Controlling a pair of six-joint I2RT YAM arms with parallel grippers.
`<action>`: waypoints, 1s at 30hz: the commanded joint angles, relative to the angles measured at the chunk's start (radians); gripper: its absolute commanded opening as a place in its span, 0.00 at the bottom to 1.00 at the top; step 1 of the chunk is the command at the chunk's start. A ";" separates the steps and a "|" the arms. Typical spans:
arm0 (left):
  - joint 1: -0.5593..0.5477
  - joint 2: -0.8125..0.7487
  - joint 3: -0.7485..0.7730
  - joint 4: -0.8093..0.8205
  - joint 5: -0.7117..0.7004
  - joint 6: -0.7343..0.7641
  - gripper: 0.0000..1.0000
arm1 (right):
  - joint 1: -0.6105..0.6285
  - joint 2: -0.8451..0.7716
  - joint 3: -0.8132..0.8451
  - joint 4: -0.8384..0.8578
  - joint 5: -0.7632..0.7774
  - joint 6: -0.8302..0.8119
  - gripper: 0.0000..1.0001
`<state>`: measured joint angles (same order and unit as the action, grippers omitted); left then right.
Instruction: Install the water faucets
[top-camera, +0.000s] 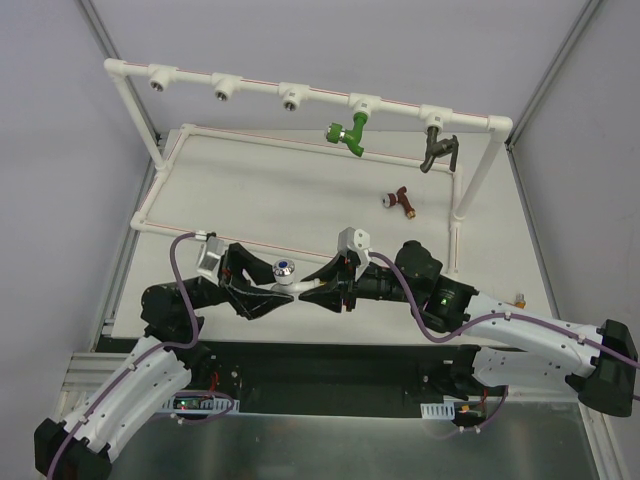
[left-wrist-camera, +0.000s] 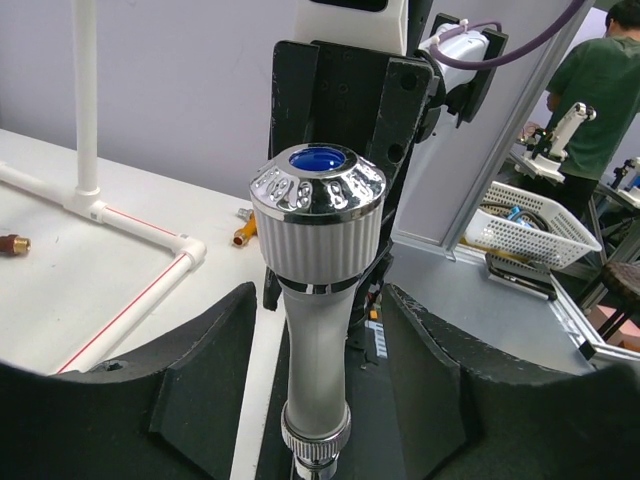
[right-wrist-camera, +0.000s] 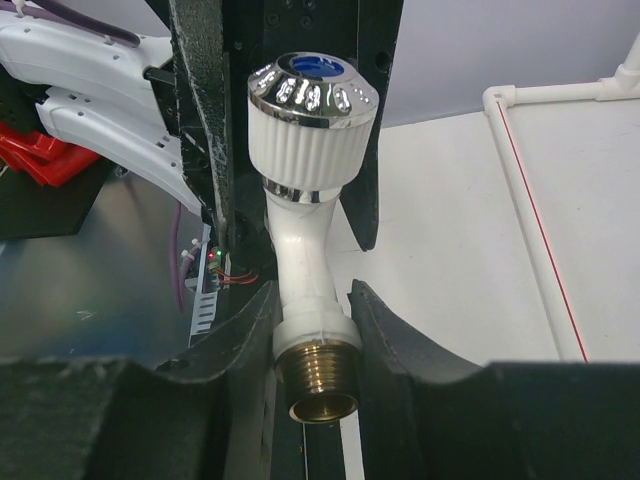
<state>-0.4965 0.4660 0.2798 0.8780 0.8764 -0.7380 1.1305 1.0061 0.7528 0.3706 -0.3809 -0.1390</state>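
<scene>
Quick count from the top view: four faucets in sight. The green faucet (top-camera: 348, 133) and the dark grey faucet (top-camera: 438, 150) are both sitting in the pipe frame (top-camera: 255, 87). The dark red faucet (top-camera: 402, 200) lies loose on the surface (top-camera: 260, 190). The white faucet (top-camera: 285, 268) is up in the air between the two pincers, knob up, over the near part of the surface. The frame's top bar has five tee fittings (top-camera: 222, 90), and three of them show bare metal sockets.

Both arms fold in toward the middle, so the pincers meet tip to tip. The right pincer (right-wrist-camera: 312, 300) is clamped on the white faucet's body, right above the brass thread. The left pincer (left-wrist-camera: 318, 300) has its fingers apart, one on each side of the stem with a gap on both sides, not touching it.
</scene>
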 joint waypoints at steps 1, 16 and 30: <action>-0.008 0.010 0.018 0.064 -0.013 -0.001 0.51 | 0.005 -0.009 0.016 0.096 -0.006 0.010 0.02; -0.034 0.033 0.027 0.064 0.006 0.015 0.43 | 0.022 0.023 0.039 0.099 -0.013 0.006 0.02; -0.048 0.039 0.029 0.038 0.015 0.040 0.43 | 0.023 -0.006 0.028 0.094 0.023 -0.004 0.02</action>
<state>-0.5316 0.5049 0.2798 0.8772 0.8791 -0.7311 1.1492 1.0348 0.7528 0.3717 -0.3748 -0.1390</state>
